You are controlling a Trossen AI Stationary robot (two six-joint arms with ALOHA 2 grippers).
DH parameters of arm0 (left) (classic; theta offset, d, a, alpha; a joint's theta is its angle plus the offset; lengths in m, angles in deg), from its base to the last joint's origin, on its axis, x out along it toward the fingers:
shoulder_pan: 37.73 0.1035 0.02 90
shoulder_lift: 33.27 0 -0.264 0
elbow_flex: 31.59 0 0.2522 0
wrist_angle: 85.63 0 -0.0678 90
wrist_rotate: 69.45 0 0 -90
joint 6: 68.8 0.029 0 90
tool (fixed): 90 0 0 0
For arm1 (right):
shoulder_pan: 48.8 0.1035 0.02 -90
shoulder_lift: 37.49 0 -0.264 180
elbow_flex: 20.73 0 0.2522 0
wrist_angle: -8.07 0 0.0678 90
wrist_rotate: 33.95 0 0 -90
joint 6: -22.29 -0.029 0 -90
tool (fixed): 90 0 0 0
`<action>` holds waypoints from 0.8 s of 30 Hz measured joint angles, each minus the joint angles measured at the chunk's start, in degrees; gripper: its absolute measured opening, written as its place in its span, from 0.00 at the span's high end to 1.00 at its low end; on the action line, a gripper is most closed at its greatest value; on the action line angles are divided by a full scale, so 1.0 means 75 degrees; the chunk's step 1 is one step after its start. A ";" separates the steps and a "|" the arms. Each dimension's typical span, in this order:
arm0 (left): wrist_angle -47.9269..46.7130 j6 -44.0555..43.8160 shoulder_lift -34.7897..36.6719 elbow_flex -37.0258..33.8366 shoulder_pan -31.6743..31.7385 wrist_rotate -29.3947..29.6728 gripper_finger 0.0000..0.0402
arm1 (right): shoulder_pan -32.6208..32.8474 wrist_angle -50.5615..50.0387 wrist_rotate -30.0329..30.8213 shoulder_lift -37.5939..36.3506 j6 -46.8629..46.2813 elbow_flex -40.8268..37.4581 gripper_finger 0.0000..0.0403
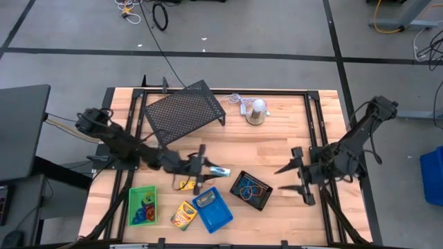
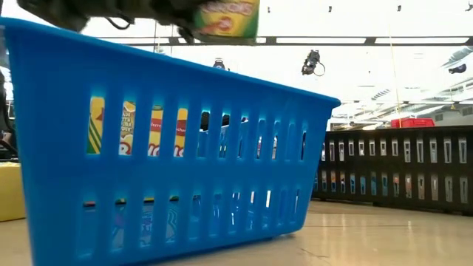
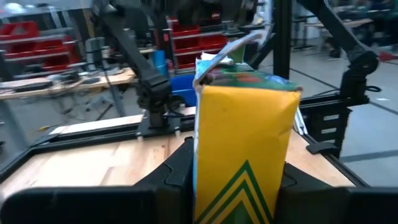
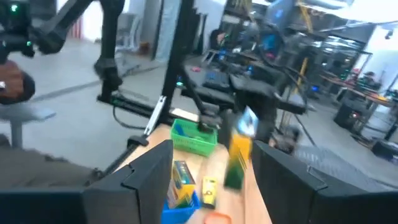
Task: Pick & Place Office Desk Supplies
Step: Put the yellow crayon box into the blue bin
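My left gripper [image 1: 206, 171] reaches level over the table's middle, shut on a yellow-green crayon box [image 3: 242, 143], which also shows at the top of the low view [image 2: 229, 16]. Just nearer stands the blue tray [image 1: 220, 218] with another crayon box [image 1: 205, 200] inside. A third crayon box [image 1: 183, 216] lies flat on the table between the blue tray and the green tray [image 1: 133, 200]. The black-mesh tray [image 1: 239, 181] holds coloured elastic loops [image 1: 252, 191]. My right gripper [image 1: 294, 178] hovers open to the right of it, pointing toward the table's left. My left gripper pinches the crayon box between its two fingers [image 3: 176, 171], one on each of two opposite sides [image 3: 202, 180], at the box's end nearest the wrist. The fingers come level from the table's left. The box is lifted clear, its opened flap end [image 3: 224, 53] pointing away.
A large black mesh rack [image 1: 183, 111] stands at the far left-middle. A silver dome-shaped thing [image 1: 256, 114] with a white cord sits far centre. A small yellow item [image 1: 187, 185] lies under my left gripper. Bare wood shows between the mesh tray and my right gripper.
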 joint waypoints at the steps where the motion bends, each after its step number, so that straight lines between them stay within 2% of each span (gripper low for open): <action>1: -0.0011 0.0000 0.0140 -0.0109 -0.0254 0.0361 0.74 | 0.0000 0.0219 0.0079 -0.0249 -0.0090 -0.0318 0.44; 7: 0.0066 -0.0333 0.0299 -0.0177 -0.1814 0.2730 0.74 | -0.0003 0.1043 0.1019 -0.1385 -0.0377 -0.1894 0.44; 13: 0.1144 -0.0962 -0.0291 -0.0101 -0.2901 0.4580 0.74 | -0.0003 0.1670 0.1348 -0.1694 -0.0144 -0.2408 0.44; 18: 0.1521 -0.0782 -0.1536 0.0927 -0.3227 0.5496 0.74 | -0.0003 0.1678 0.1439 -0.1702 -0.0037 -0.2429 0.44; 22: 0.1966 0.0055 -0.2731 0.2067 -0.3443 0.6305 0.74 | -0.0003 0.1728 0.1436 -0.1701 -0.0024 -0.2429 0.44; 24: 0.2275 0.0637 -0.3195 0.2550 -0.3640 0.7026 0.74 | -0.0002 0.1721 0.1430 -0.1702 -0.0032 -0.2429 0.44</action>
